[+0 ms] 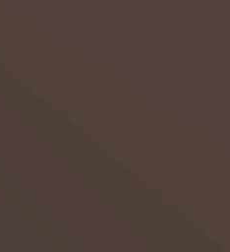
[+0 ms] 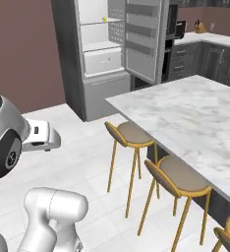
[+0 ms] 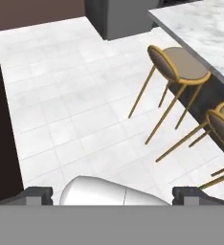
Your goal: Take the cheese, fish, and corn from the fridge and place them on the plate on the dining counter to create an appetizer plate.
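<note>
White arm: folded low at the left edge of the right base view, a big rounded joint with a dark cap sitting above a thick white link near the bottom edge; the wrist part juts out toward the stools.
Gripper (image 3: 112, 196): in the hand view the two dark fingertips (image 3: 37, 195) stand far apart at the bottom corners, jaws spread wide with nothing between them; the hand looks down and forward over pale floor tiles.
Fridge (image 2: 70, 54): far off at the top of the right base view, grey-framed, its ribbed door swung open to the right, white shelves and a drawer showing inside.
Corn (image 2: 104, 19): a tiny yellow-green speck on an upper fridge shelf near its right end; too small to make out its shape.
Dining counter (image 2: 195, 118): white-and-grey marble top running from the centre to the right edge of the right base view, its near corner pointing toward the fridge.
Stools (image 2: 131, 135): yellow-framed, brown round seats, lined up along the counter's left edge, well apart from the arm.
Left base view: a flat brown surface with a faint diagonal shade, nothing to tell apart.
</note>
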Tool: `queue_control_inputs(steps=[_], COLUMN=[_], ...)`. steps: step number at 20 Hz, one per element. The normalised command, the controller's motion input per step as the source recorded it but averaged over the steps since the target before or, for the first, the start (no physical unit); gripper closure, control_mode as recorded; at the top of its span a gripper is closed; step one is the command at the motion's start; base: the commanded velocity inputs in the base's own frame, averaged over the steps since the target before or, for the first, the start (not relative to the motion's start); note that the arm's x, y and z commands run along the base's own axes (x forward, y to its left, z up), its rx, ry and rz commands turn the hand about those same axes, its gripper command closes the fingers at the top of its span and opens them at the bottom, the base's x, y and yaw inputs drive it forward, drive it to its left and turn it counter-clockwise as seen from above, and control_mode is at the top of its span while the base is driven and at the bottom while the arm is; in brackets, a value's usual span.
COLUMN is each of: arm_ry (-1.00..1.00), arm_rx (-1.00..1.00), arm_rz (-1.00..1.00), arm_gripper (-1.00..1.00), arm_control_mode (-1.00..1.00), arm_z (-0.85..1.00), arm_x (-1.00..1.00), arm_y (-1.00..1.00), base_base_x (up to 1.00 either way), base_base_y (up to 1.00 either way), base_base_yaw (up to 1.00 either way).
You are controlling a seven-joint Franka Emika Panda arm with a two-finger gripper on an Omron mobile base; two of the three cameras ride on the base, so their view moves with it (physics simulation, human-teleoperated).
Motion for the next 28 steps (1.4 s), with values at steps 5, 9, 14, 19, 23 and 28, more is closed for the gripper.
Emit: queue_control_inputs(steps=[5, 9, 14, 19, 23, 28], arm_ry=[0.0, 0.0, 0.0, 0.0, 0.0, 0.0], arm_rx=[0.0, 0.0, 0.0, 0.0, 0.0, 0.0], arm_rz=[0.0, 0.0, 0.0, 0.0, 0.0, 0.0], arm_gripper=[-1.0, -1.0, -1.0, -1.0, -1.0, -1.0], arm_control_mode=[1.0, 1.0, 1.0, 1.0, 1.0, 1.0], arm_z=[0.0, 0.0, 0.0, 0.0, 0.0, 0.0], arm_x=[0.0, 0.0, 0.0, 0.0, 0.0, 0.0], arm_y=[0.0, 0.0, 0.0, 0.0, 0.0, 0.0], base_base_x=[1.0, 1.0, 1.0, 1.0, 1.0, 1.0], base_base_y=[1.0, 0.88, 0.53, 0.24, 0.0, -0.05], base_base_yaw=[0.0, -0.01, 0.0, -0.03, -0.1, -0.11])
